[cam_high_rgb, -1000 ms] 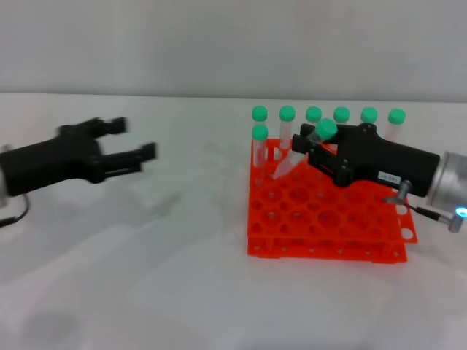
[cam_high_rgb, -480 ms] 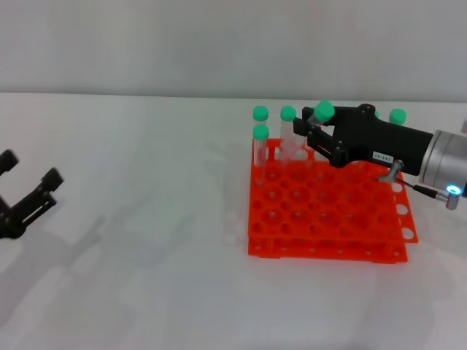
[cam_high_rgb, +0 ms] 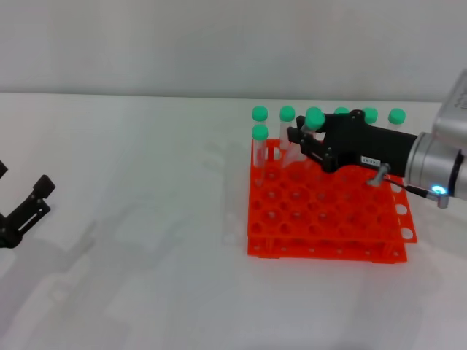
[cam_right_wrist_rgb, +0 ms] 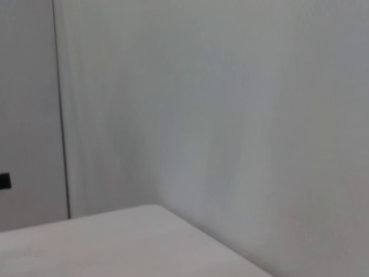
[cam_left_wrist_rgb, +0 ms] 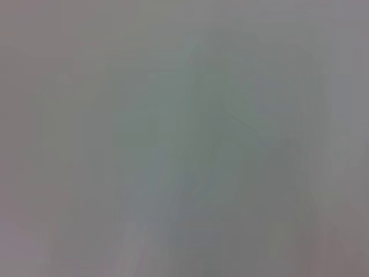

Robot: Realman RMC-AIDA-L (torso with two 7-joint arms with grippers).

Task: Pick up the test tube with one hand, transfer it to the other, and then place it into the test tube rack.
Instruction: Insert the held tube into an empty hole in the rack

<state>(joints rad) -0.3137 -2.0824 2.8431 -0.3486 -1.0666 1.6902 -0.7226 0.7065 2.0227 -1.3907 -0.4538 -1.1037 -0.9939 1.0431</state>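
The orange test tube rack point(cam_high_rgb: 328, 219) stands on the white table right of centre. My right gripper point(cam_high_rgb: 303, 138) reaches over the rack's back rows from the right. It is shut on the test tube point(cam_high_rgb: 309, 128), just below its green cap point(cam_high_rgb: 314, 118). The tube is tilted with its lower end down at the rack's back holes; I cannot tell whether it is inside a hole. My left gripper point(cam_high_rgb: 29, 205) is open and empty at the far left edge, well above the table. Neither wrist view shows the tube or the rack.
Several other green-capped tubes stand in the rack's back row point(cam_high_rgb: 370, 114), and one stands in the second row at the left point(cam_high_rgb: 260, 133). The right wrist view shows a pale wall and a table edge point(cam_right_wrist_rgb: 144, 209). The left wrist view shows plain grey.
My left gripper has drawn back from mid-left to the far left edge. My right gripper has shifted slightly left, and the tube has become less tilted.
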